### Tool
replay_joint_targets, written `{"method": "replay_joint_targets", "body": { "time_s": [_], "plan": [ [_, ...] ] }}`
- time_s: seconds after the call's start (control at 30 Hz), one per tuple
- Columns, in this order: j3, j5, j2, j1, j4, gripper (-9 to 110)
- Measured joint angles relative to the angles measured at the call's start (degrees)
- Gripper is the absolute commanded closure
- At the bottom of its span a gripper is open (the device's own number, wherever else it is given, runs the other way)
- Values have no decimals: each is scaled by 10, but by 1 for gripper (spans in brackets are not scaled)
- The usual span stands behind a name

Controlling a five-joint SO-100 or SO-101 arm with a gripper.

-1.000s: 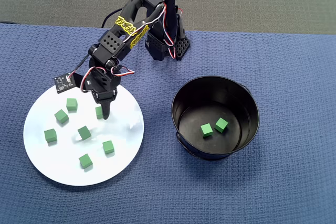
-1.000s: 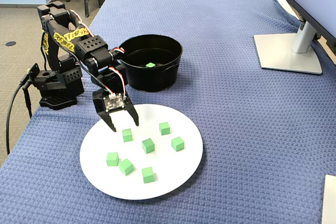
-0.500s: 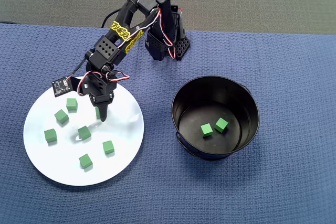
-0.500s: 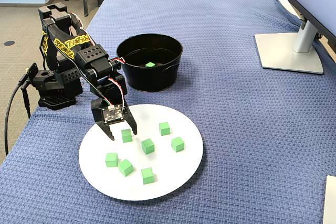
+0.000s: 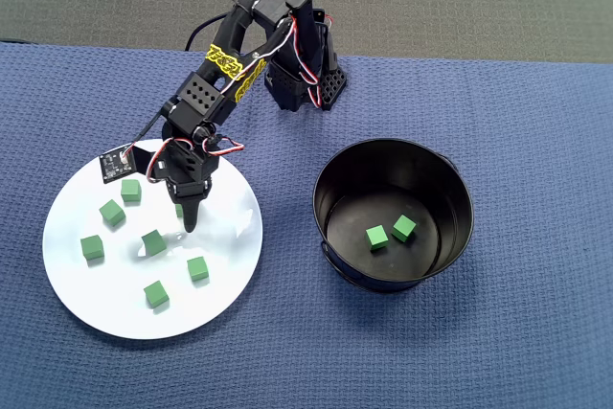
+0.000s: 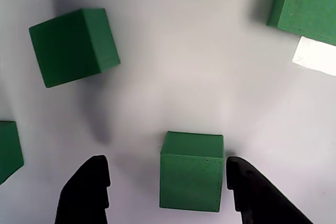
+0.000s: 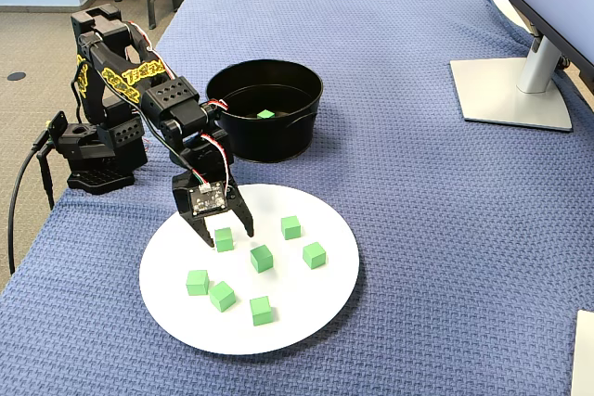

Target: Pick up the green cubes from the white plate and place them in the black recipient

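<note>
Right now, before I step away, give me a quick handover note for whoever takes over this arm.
Gripper: open, jaws down on either side of one green cube on the white plate, not closed on it yet.
Plate: seven cubes in the fixed view, counting the one between the jaws; the overhead view shows six clearly, with the arm covering that one.
Black pot: two cubes inside.
Done: two cubes moved.
Left: close on this cube, carry it to the pot, then the other six.
</note>
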Motion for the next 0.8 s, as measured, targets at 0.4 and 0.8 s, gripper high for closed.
{"method": "replay_joint_targets", "body": {
  "time_s": [0.4,0.8],
  "plan": [
    [0,12,0,-1,-6,101],
    [-15,163,156,-3,97,101]
  ]
}}
